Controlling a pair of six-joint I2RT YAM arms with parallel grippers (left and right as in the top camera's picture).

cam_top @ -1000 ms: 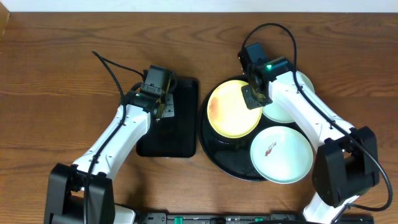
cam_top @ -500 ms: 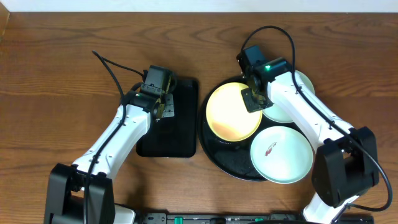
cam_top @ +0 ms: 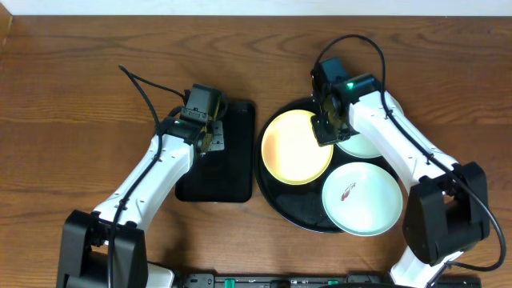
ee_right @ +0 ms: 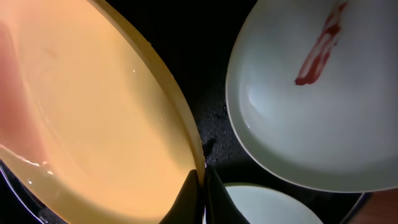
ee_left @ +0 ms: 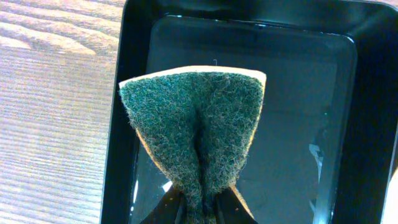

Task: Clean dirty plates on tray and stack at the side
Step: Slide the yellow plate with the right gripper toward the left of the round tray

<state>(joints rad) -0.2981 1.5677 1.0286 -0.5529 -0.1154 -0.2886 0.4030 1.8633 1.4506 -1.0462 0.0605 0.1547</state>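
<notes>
Over on the left of the overhead view, the left end effector (cam_top: 210,138) hangs above the rectangular black tray (cam_top: 216,184), which sits on the wooden bench (cam_top: 80,80). From its wrist camera, the left end effector (ee_left: 200,208) has its jaws nipped tight on a green scouring sponge (ee_left: 196,124). The sponge is folded down the middle, with a tan backing peeking out along its edges. It fans out over the glossy, wet-looking floor of the rectangular black tray (ee_left: 367,124), with bench (ee_left: 50,93) grain at the far left.

Now the right side! The right end effector (cam_top: 326,128) is above the round black tray (cam_top: 296,204), clamped onto the right edge of the yellow plate (cam_top: 296,148). That plate fills the tray's upper left and carries a pinkish tinge across its left part. The wrist view confirms it: the right end effector (ee_right: 203,186) has its fingers squeezed almost together on the rim of the yellow plate (ee_right: 93,124).

Lower right on the tray lies a mint-white plate (cam_top: 362,200) with a red-brown smear (cam_top: 348,192) near its middle. It is easy to spot in the wrist view too, mint-white plate (ee_right: 311,93) and red-brown smear (ee_right: 320,46). A second mint-white plate (cam_top: 364,146) sits at the tray's upper right, largely covered by the right arm. Its rim shows at the bottom of the wrist view (ee_right: 267,205), with the round black tray (ee_right: 205,37) dark between all three.
</notes>
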